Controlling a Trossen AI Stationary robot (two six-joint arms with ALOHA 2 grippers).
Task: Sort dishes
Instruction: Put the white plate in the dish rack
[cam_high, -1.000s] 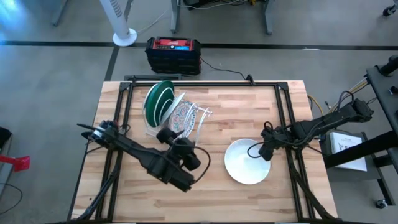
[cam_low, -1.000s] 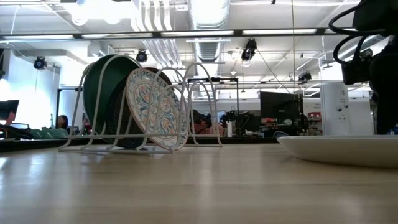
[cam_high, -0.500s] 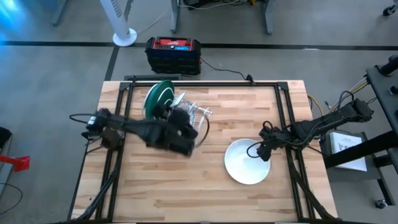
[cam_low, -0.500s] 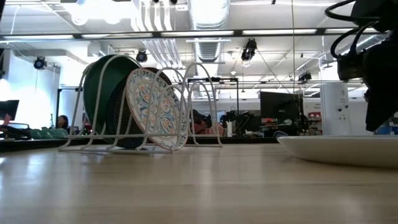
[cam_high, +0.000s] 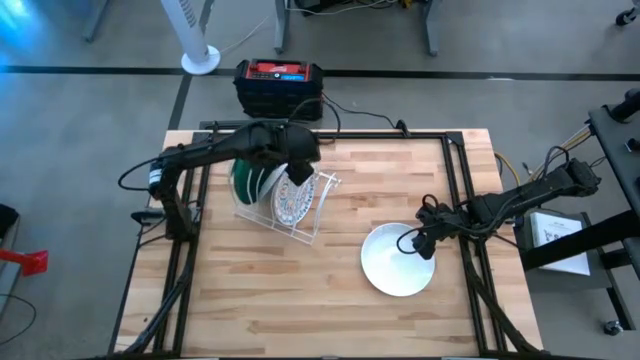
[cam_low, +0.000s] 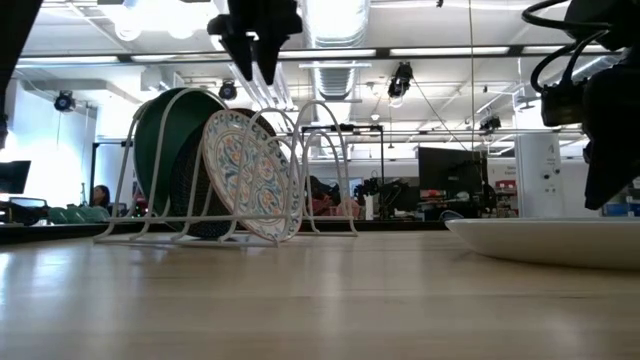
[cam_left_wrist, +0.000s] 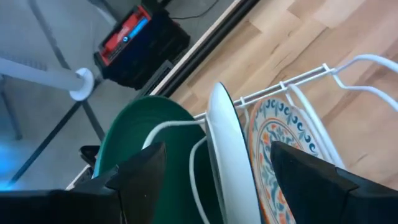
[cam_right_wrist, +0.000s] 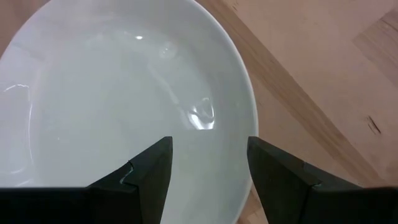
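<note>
A white wire rack stands on the far left of the table and holds plates on edge: a green one, a white-rimmed one and a floral one. My left gripper is open and points down over the rack. Its fingers stand on either side of the white-rimmed plate's top edge without touching it. A plain white plate lies flat on the table's right half. My right gripper is open and hovers just over that plate's right rim.
Black frame rails run along the table's left and right sides. A black and red box and a white fan stand sit on the floor past the far edge. Bare wood fills the near half.
My left arm has swung from the table's near middle toward the far edge. Its gripper now hangs above the rack, pointing down over the plates. The plates and the rack have stayed put.
</note>
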